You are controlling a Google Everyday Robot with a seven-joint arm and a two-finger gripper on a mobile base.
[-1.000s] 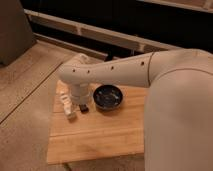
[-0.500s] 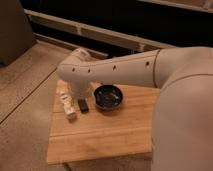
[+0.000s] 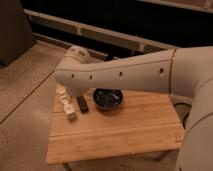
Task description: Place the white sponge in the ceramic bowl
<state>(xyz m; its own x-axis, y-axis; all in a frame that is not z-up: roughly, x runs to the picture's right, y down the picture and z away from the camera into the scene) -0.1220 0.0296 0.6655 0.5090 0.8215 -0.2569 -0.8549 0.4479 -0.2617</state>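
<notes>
The white sponge (image 3: 70, 112) is a small pale oblong piece lying on the left part of the wooden board (image 3: 120, 135). The ceramic bowl (image 3: 108, 98), round and glossy dark, sits on the board's far middle, to the right of the sponge. My big white arm reaches in from the right and bends down over the board's left end. My gripper (image 3: 76, 96) hangs under that bend, just behind the sponge and left of the bowl. The arm hides most of it; it stands open and I see nothing held in it.
A cream-white thing (image 3: 62, 94) stands just behind the sponge, partly under the arm. A short dark oblong object (image 3: 82, 104) lies between sponge and bowl. The board rests on a speckled floor (image 3: 25, 110); a dark ledge (image 3: 100, 35) runs along the back.
The arm's bent end has risen a little above the board's left end. The sponge, the dark object and the bowl have stayed where they were.
</notes>
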